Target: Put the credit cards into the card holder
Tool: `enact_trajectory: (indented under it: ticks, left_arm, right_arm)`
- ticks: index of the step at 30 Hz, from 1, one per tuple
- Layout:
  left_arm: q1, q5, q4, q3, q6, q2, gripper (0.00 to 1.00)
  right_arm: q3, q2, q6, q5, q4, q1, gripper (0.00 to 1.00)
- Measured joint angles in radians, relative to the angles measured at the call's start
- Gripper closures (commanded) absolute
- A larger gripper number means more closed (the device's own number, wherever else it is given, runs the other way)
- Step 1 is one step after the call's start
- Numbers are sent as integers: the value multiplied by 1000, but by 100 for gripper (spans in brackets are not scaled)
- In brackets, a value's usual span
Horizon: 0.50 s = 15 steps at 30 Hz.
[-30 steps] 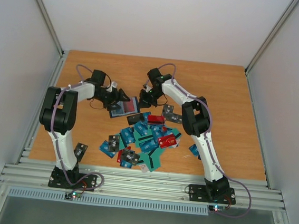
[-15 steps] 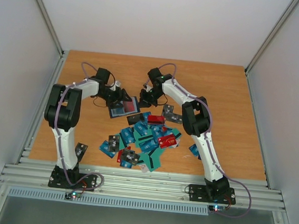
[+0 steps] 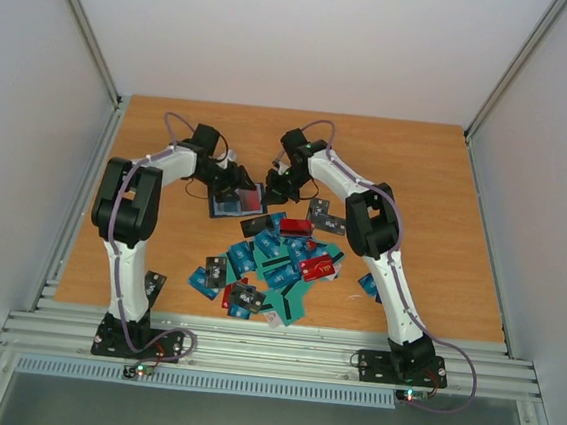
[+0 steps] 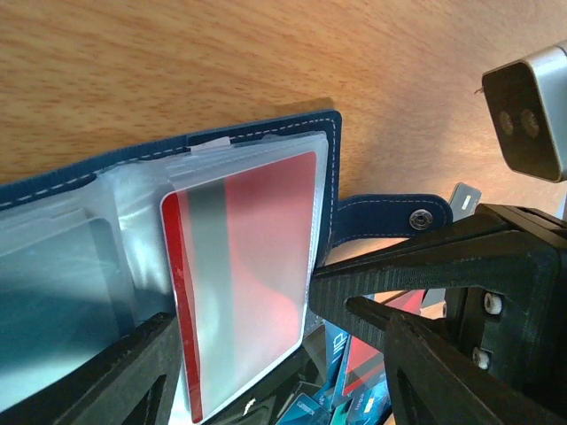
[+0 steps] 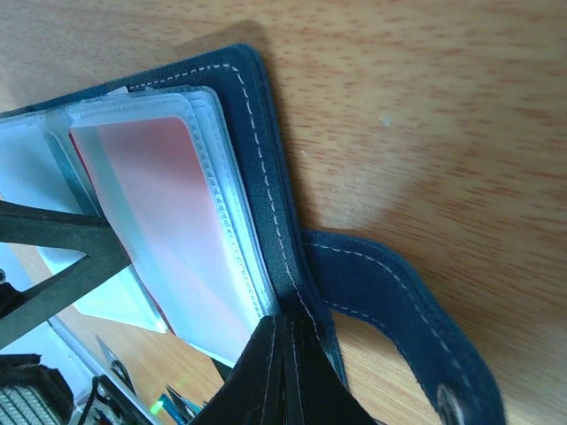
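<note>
- Wooden table bears everything
- Loose credit cards lie heaped mid-table, just nearer the arm bases than the card holder
- Navy card holder lies opened flat
- Left gripper has its jaws spread wide, one finger on either side of the holder's clear sleeves
- Right gripper has its jaws closed, pressing on the holder's stitched cover edge beside the strap
- Red card sits inside the top sleeve

Left arm: raised, reaching toward 1 o'clock; left gripper fingers spread.
Right arm: reaching toward 11 o'clock; right gripper pressed on card holder edge.
</note>
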Motion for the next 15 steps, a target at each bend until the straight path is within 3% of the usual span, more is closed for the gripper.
enact_trajectory:
  ticks: [9, 15]
  left_arm:
    - [-12, -53, -97, 17, 45, -15, 28]
    - [17, -106, -196, 24, 129, -103, 23]
  right_arm:
    - [1, -2, -7, 5, -7, -1, 99]
    - [2, -4, -12, 10, -12, -1, 99]
